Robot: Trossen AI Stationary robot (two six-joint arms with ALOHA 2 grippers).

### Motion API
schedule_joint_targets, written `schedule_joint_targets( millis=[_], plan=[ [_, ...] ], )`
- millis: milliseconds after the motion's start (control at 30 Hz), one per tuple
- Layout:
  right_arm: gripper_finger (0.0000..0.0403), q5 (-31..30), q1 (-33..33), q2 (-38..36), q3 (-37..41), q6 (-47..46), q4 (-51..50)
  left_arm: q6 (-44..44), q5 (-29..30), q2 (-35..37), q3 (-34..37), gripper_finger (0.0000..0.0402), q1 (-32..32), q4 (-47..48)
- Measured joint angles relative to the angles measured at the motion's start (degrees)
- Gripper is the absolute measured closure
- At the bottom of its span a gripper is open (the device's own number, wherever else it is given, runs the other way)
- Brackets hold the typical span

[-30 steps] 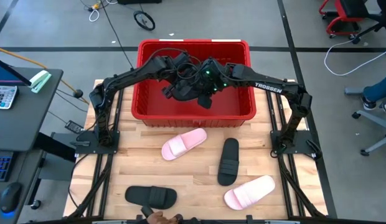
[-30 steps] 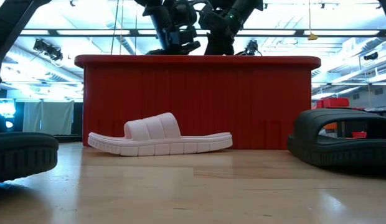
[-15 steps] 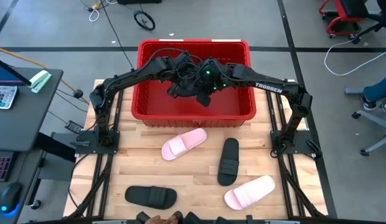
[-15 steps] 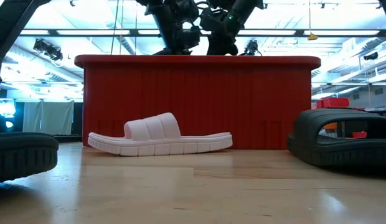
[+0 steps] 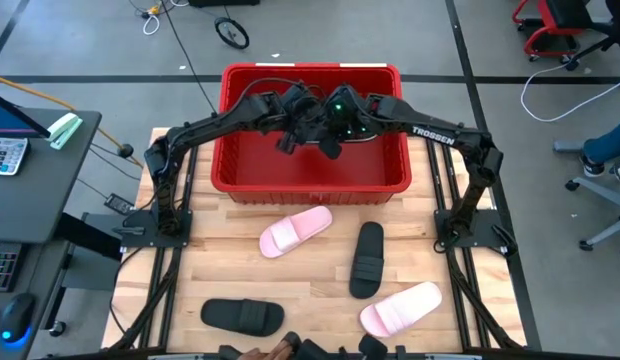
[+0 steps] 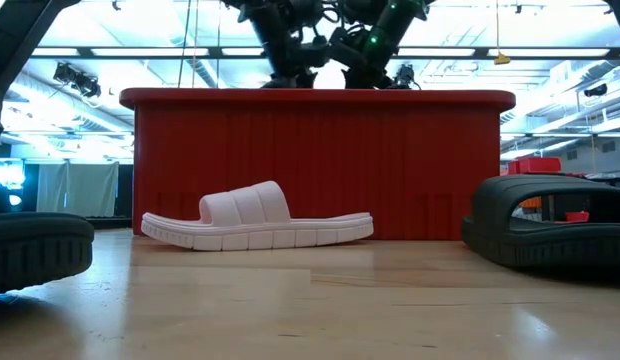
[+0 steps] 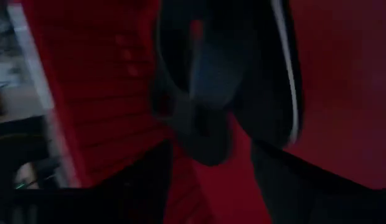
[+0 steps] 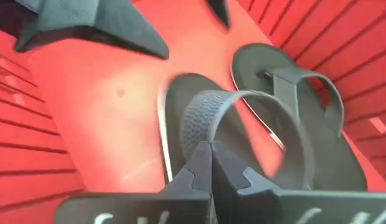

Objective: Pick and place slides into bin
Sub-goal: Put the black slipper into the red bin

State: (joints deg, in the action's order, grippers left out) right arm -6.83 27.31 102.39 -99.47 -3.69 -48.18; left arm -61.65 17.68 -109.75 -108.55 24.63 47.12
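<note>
Both grippers hang over the red bin (image 5: 310, 185), above its rim (image 6: 320, 98). My left gripper (image 7: 211, 186) is open, and a black flip-flop (image 7: 224, 81) shows blurred beyond its fingers, free of them. My right gripper (image 8: 207, 149) is shut on a black flip-flop's strap. Beyond it, another black flip-flop is down in the bin, strap up. On the table lie two pink slides (image 5: 295, 230) (image 5: 400, 308) and two black slides (image 5: 367, 258) (image 5: 242, 316), soles down.
The bin stands at the table's far middle, and its tall near wall (image 6: 320, 170) rises behind a pink slide (image 6: 255, 222). The arms' bases stand at the table's left and right edges. A person's hand (image 5: 283, 346) shows at the near edge.
The dark flip-flop that hung under the two grippers now hangs from my right gripper, as my left gripper has let it go. My left gripper has risen a little, and both have gone toward the bin's far wall.
</note>
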Motion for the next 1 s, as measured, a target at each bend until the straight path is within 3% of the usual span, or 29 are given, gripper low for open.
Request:
schedule_joint_targets(
  millis=[267,400,567,800,1000],
  plan=[
    [0.0403,-0.1,4.1,0.0,0.0,-2.3,-2.3,-0.6,8.0,0.0,0.0,0.0132,-0.6,-2.4],
    [0.0403,4.6,6.6,0.1,0.6,-2.9,-0.8,-0.5,9.6,0.0,0.0,0.0136,-0.5,-2.4],
    [0.0403,10.8,7.1,0.1,6.7,-1.8,9.6,0.0,9.9,0.0,0.0,0.0147,-0.6,-2.2],
    [0.0403,12.1,7.6,0.2,15.8,1.0,21.9,3.9,9.9,0.0,0.0,0.0161,-0.5,-2.2],
    [0.0403,10.4,9.0,0.2,22.8,7.9,22.9,4.1,9.9,0.0,0.0,0.017,-0.5,-2.5]
  ],
)
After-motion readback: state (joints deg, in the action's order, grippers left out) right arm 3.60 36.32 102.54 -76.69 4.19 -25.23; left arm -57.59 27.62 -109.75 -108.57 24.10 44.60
